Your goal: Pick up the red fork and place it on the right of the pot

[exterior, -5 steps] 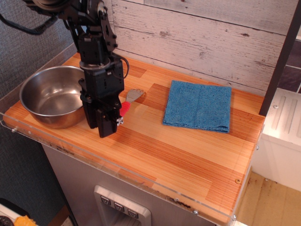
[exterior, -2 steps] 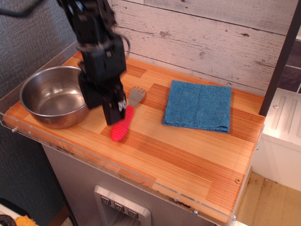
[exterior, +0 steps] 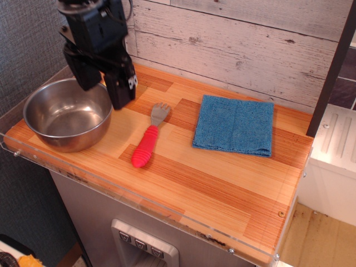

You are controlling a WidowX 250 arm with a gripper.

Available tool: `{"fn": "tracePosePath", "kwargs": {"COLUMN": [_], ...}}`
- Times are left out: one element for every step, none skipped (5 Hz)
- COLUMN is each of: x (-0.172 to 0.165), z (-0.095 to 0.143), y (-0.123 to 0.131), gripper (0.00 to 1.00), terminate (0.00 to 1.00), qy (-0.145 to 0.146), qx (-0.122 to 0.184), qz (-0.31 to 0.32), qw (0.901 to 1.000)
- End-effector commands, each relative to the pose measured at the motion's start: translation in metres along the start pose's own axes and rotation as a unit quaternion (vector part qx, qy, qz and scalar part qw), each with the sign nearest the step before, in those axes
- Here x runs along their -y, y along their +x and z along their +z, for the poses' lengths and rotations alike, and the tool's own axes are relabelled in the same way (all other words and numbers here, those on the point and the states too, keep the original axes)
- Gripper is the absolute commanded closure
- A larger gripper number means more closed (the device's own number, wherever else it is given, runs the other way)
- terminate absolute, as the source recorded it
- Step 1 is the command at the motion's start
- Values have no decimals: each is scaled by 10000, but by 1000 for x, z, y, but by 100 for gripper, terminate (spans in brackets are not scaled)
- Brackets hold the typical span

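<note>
The red fork (exterior: 147, 142) lies flat on the wooden counter just right of the pot, its ribbed red handle toward the front and its grey tined head toward the wall. The pot (exterior: 64, 114), a shiny steel bowl, stands at the left end of the counter. My gripper (exterior: 104, 89) hangs in the air above the pot's right rim, up and to the left of the fork. It is open and holds nothing.
A folded blue cloth (exterior: 235, 124) lies on the counter right of the fork. A plank wall runs along the back. A clear plastic lip (exterior: 139, 203) edges the counter's front and left side. A dark post (exterior: 334, 67) stands at the far right.
My gripper was low over the fork's handle, then let it go and rose up and to the left. The fork now lies fully uncovered on the counter.
</note>
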State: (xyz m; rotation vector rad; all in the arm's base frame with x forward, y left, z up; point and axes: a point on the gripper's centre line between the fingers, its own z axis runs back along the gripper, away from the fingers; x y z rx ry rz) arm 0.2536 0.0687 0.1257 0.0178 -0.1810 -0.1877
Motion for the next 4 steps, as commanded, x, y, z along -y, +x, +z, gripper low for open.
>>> {"fn": "tracePosePath", "kwargs": {"x": [-15, -24, -24, -24], "z": [7, -1, -1, -1], "y": [3, 8, 8, 8], "gripper": [0, 0, 0, 0], "terminate": [0, 0, 0, 100], "qy": [-198, -465, -465, -465], "qx": [-285, -743, -743, -743], "qz": [497, 156, 156, 156], "qw": [9982, 9960, 9960, 9960]}}
